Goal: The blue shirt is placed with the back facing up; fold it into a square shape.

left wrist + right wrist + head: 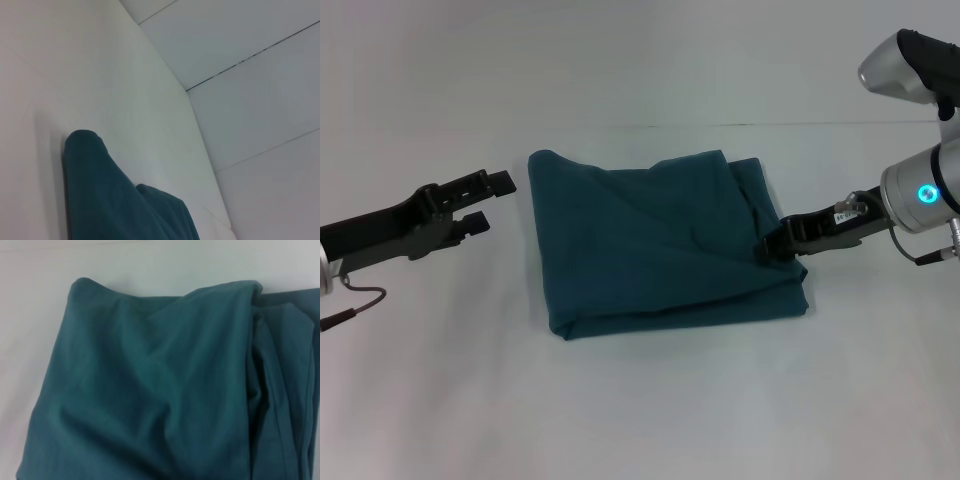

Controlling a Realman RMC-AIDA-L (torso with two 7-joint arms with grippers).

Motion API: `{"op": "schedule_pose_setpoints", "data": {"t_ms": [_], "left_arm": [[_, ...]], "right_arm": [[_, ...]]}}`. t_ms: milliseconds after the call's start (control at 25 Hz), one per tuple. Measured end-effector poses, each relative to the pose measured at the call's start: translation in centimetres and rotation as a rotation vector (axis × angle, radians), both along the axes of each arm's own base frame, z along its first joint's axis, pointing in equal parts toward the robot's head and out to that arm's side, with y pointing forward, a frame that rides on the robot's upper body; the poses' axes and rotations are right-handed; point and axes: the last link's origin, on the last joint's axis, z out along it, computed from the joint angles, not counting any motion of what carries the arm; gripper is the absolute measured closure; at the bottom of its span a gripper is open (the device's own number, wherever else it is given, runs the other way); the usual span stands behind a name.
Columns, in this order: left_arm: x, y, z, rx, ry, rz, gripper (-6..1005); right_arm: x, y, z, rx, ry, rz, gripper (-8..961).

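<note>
— What sort of place is this?
— It looks like a robot test lab: a bare white counter (640,420) fills the head view, with plain white wall panels (260,100) split by thin seams at the right of the left wrist view

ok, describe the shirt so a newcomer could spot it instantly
On the white table, between the left gripper and the right gripper, lies the blue shirt. It is a dark teal cloth folded into a rough square, the only fabric there.
</note>
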Motion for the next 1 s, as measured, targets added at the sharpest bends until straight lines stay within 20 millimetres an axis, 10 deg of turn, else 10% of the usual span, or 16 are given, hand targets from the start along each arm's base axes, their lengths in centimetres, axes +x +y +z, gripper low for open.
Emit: {"op": "schedule_pose_setpoints", "data": {"t_ms": [720, 1000], "left_arm": [[-0.1, 0.17, -0.14, 0.005, 0.003, 0.008, 49], [-0.11, 0.13, -0.19, 0.005, 0.004, 0.007, 49]], "right_arm": [[0.04, -0.19, -0.37, -0.009, 0.005, -0.027, 685], [0.4, -0.29, -0.2, -0.003, 0.011, -0.04, 911]]}}
